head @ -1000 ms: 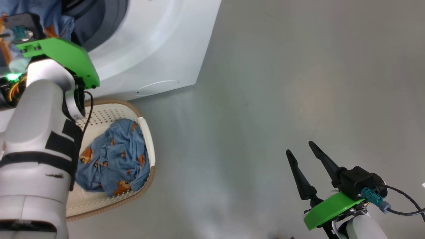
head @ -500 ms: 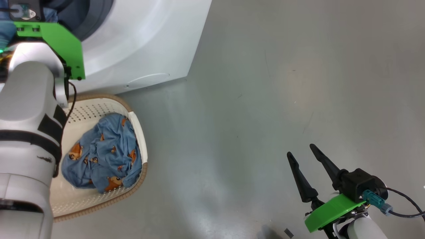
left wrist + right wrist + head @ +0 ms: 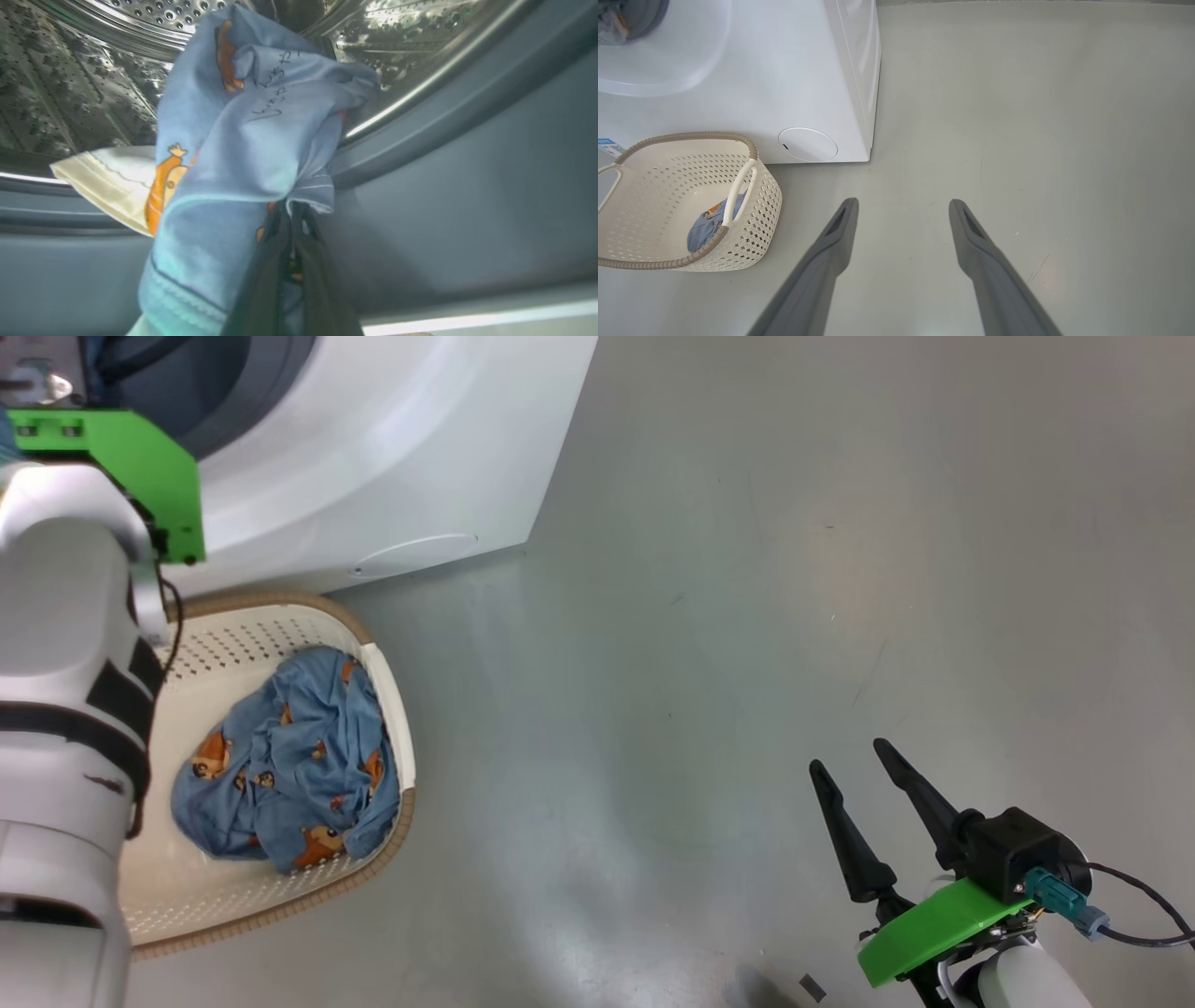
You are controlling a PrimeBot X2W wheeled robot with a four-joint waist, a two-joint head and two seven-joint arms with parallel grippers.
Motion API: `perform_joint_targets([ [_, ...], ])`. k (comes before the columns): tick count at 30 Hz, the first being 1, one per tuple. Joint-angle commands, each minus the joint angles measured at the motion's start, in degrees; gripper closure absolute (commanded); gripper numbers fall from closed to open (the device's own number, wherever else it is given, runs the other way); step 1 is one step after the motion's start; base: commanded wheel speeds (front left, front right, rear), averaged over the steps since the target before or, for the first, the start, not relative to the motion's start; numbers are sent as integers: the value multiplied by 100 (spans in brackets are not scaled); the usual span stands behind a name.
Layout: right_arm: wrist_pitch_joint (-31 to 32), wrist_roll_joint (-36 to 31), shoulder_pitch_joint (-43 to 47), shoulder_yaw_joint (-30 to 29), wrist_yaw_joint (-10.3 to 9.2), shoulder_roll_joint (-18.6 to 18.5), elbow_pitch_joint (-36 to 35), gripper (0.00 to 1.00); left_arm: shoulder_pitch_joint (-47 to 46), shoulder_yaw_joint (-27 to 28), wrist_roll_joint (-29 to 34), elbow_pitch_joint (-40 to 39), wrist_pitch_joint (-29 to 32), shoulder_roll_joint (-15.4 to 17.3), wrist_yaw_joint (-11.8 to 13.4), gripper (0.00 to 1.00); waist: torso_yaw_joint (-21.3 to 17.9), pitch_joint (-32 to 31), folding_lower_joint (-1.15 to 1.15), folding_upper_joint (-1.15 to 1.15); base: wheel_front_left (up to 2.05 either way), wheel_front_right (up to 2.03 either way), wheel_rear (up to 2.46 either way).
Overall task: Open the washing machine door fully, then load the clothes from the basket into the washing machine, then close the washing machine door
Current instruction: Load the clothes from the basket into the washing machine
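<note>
Nearest, the right gripper [image 3: 846, 755] hovers over the grey floor [image 3: 747, 569], fingers spread, holding nothing. Beyond it the basket [image 3: 373, 868] stands just before the washing machine [image 3: 392, 448], blue clothes [image 3: 289, 756] heaped inside. The left forearm [image 3: 56, 644] reaches up past the basket, and the left gripper [image 3: 292, 214] is pinched tight on a blue printed piece [image 3: 252, 140] at the mouth of the steel drum [image 3: 70, 93].

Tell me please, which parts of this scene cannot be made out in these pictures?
- Left wrist view: the held clothes cover the fingertips of the left gripper and the middle of the drum.
- Head view: the left forearm hides the left side of the basket.
- Right wrist view: the blue label is cut by the edge, too small to read.
</note>
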Motion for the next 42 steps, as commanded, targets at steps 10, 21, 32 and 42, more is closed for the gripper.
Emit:
perform_joint_targets([
  [10, -43, 131, 100, 336, 9, -33, -114, 0, -429, 189, -56, -86, -873, 614, 398, 100, -173, 81, 0, 0, 0, 0, 0],
  [21, -43, 331, 170, 408, 9, -42, -65, 0, -1162, 524, -348, -289, -1302, 1084, 525, 100, -483, 557, 0, 0, 0, 0, 0],
  [32, -43, 520, 192, 533, 9, -6, -57, 0, -1642, 663, -419, -638, -1407, 1392, 543, 100, -665, 846, 0, 0, 0, 0, 0],
  [42, -43, 603, 189, 627, 9, 56, 16, 0, -1497, 738, -324, -1256, -1411, 1561, 559, 100, -820, 823, 0, 0, 0, 0, 0],
])
